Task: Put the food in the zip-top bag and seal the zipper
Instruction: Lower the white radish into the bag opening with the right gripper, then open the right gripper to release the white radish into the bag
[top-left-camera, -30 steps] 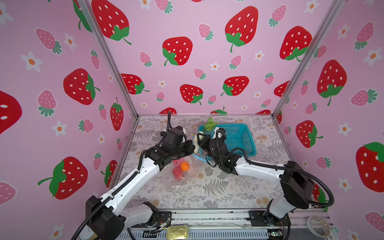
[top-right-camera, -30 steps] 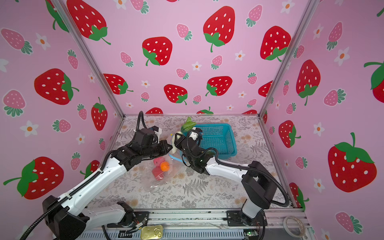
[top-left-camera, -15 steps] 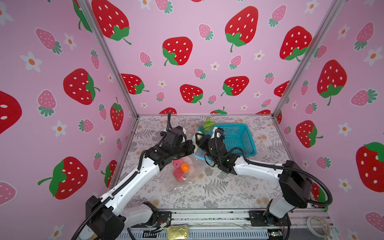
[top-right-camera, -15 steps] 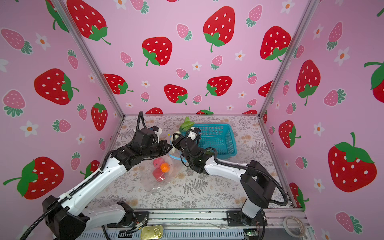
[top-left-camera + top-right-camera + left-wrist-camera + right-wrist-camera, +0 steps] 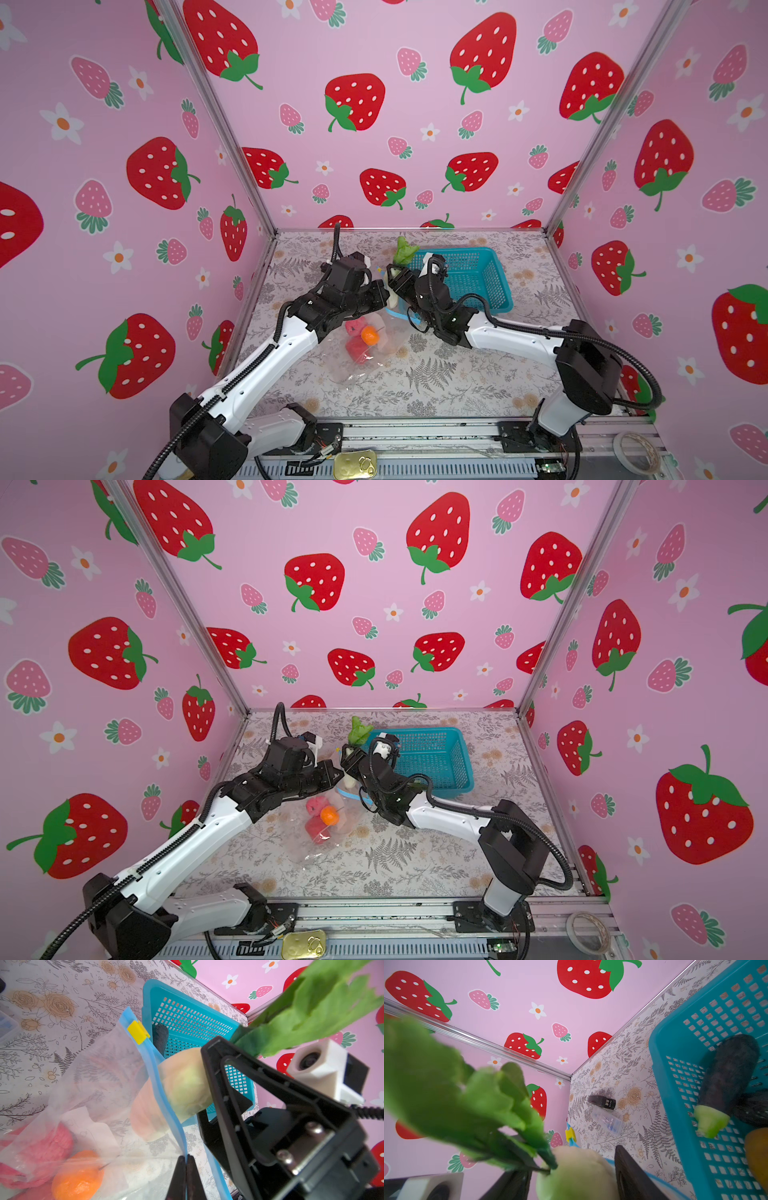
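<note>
Our left gripper (image 5: 185, 1178) stays pinched on the zipper (image 5: 154, 1076), holding the zip-top bag (image 5: 99, 1088) open; our right gripper (image 5: 571, 1164) has spread its jaws around the white radish (image 5: 182, 1093), now halfway into the mouth, so we judge it released; the orange (image 5: 76, 1176) already lies inside; the eggplant (image 5: 729, 1072) waits in the basket (image 5: 457, 251), far right on the floral table (image 5: 457, 382), strawberry walls (image 5: 395, 50) around.

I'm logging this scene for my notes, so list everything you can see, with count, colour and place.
zip-top bag: one, clear, table centre, blue zipper, yellow slider
red-pink lumps: two, inside bag
orange: one, orange, inside bag
white radish: one, green-leaved, in bag mouth
basket: one, teal, back right of table
eggplant: one, dark, in basket
tin: one, gold, front rail
tape roll: one, front right
left pincer: black, shut on zipper
right pincer: black, open around radish
</note>
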Available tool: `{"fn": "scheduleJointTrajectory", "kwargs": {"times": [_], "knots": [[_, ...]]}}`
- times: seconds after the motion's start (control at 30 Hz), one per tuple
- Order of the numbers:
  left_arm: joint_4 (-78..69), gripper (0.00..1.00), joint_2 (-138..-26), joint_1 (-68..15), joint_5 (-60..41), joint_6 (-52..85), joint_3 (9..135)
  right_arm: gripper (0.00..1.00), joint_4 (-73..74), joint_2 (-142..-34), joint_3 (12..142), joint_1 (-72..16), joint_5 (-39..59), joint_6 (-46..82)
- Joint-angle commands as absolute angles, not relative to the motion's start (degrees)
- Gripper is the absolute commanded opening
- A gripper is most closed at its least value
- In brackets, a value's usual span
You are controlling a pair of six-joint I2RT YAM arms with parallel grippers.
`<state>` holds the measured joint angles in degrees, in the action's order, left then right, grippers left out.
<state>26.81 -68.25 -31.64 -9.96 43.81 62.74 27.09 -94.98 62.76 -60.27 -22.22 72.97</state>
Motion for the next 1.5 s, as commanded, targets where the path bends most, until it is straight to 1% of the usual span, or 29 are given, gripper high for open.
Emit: {"fn": "scheduleJointTrajectory", "kwargs": {"times": [0.0, 0.17, 0.4, 0.67, 0.83, 0.93, 1.07, 1.17, 1.3, 1.47], "knots": [[25.49, 0.0, -67.15, -31.36, -10.11, 43.91, 62.4, 0.68, 28.45, -95.19, 64.42, -60.82, -22.23, 73.34], [25.45, 0.0, -67.06, -31.31, -10.11, 43.95, 62.28, 0.75, 28.15, -94.47, 64.38, -60.82, -22.72, 72.87], [25.3, 0.0, -67.04, -31.29, -10.11, 44.03, 62.09, 0.79, 27.97, -93.89, 64.27, -60.76, -23.34, 72.08], [25.14, 0.0, -67.15, -31.05, -10.02, 44.12, 62.03, 0.8, 27.4, -91.58, 63.55, -60.22, -24.48, 69.55], [25.16, 0.0, -67.21, -31.05, -10.09, 44.0, 61.9, 0.8, 22.93, -89.32, 65.35, -59.32, -22.5, 63.37], [25.55, 0.0, -66.93, -30.88, -10.11, 43.82, 62.23, 0.78, 20.02, -87.55, 65.89, -58.01, -17.51, 57.6], [26.43, 0.0, -66.38, -30.68, -10.1, 43.38, 62.9, 0.75, 12.97, -85.72, 66.56, -54.61, -6.43, 52.03], [27.32, 0.0, -66.11, -30.59, -9.89, 42.75, 63.84, 0.72, 5.87, -85.52, 66.85, -50.87, 1.51, 52.29], [27.64, 0.0, -65.66, -30.37, -9.8, 42.4, 64.18, 0.69, 0.45, -86.25, 66.25, -45.52, 13.33, 54.14], [27.77, 0.0, -65.22, -30.48, -9.79, 42.31, 64.59, 0.67, -2.94, -88.85, 66.99, -42.63, 23.09, 54.0]]}}
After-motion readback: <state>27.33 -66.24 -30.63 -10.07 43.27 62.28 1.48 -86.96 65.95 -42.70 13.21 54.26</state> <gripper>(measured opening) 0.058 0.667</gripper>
